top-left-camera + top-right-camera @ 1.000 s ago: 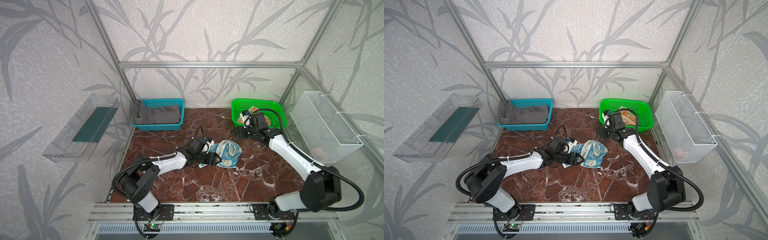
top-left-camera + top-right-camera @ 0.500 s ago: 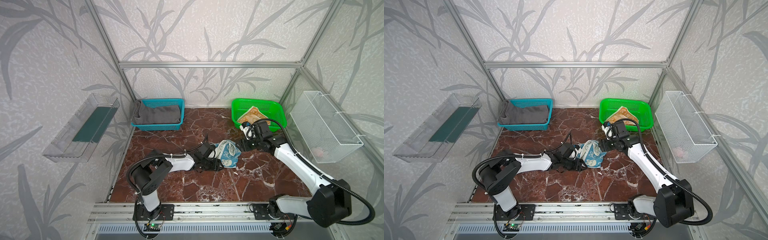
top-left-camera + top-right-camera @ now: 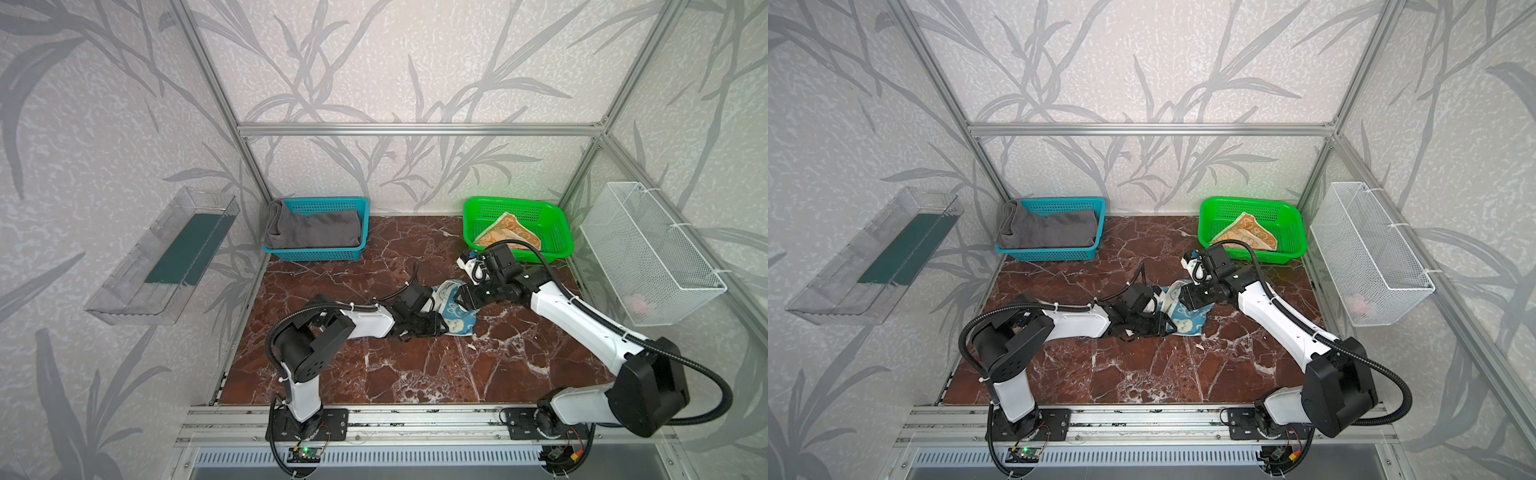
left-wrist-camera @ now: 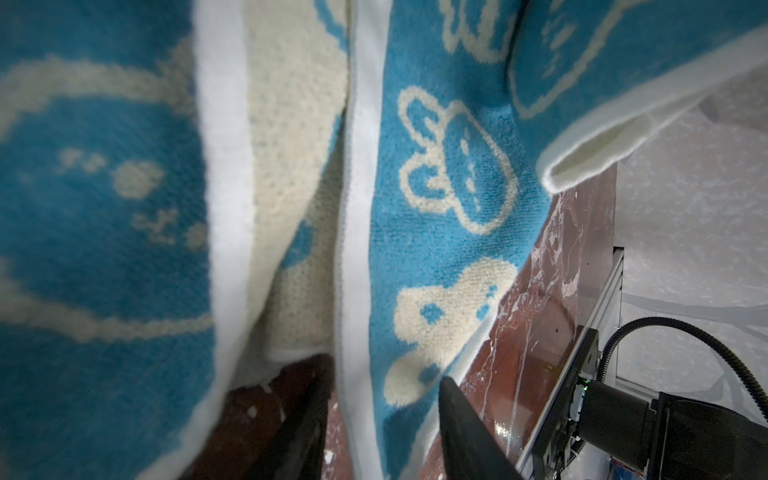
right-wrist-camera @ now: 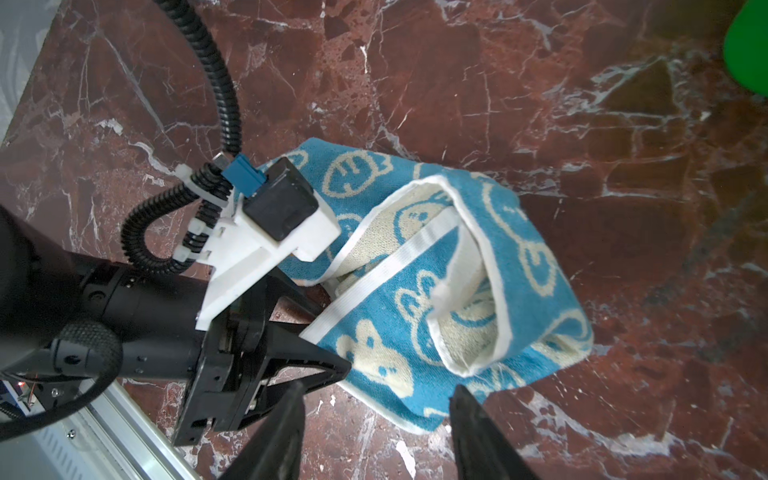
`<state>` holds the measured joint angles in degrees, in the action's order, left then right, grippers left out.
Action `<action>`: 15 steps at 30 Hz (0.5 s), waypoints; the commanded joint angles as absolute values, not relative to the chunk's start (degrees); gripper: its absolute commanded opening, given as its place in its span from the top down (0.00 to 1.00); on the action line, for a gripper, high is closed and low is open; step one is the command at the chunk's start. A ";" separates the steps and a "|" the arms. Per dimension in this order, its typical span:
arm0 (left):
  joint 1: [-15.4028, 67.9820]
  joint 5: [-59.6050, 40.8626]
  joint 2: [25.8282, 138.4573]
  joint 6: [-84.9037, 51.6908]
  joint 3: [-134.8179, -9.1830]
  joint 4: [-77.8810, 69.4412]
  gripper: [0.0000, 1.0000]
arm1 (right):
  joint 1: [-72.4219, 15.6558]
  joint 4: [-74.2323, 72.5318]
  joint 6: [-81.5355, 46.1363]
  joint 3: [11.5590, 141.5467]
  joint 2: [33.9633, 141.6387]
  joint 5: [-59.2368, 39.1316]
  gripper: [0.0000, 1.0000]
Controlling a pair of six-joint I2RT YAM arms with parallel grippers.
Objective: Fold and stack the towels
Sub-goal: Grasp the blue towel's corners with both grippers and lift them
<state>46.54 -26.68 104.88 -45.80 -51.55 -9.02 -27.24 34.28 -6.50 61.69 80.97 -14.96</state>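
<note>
Teal-blue bunny-printed towel [image 3: 457, 318] is lying crumpled mid-frame; left tool [image 4: 382, 374] is straddling its hem, grip indeterminate; right tool [image 5: 376, 386] is hanging released.

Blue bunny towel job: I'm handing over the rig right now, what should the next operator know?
Left gripper: jaws apart, straddling an edge of the crumpled blue-and-cream bunny-print towel on the red marble table.
Right gripper: open, hovering well above the towel.
Dark grey towel lies folded in the teal plastic basket; orange-and-cream towel loose in the green plastic basket.
To do: fold blue and orange, stack all.
</note>
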 commanded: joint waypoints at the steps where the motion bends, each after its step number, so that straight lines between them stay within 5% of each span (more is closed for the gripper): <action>1: 46.28 -26.30 105.66 -47.47 -52.20 -10.42 0.55 | -27.59 34.79 -8.58 64.46 83.30 -12.10 0.48; 8: 45.29 -27.21 106.82 -47.75 -53.29 -10.90 0.62 | -27.75 33.65 -8.97 66.75 87.47 -8.42 0.49; 15: 44.87 -28.21 107.33 -47.20 -54.38 -9.16 0.70 | -27.87 34.60 -9.15 70.01 91.78 -9.32 0.62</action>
<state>45.28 -27.73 106.72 -47.07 -53.08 -9.72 -27.49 33.80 -8.82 67.77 90.59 -9.69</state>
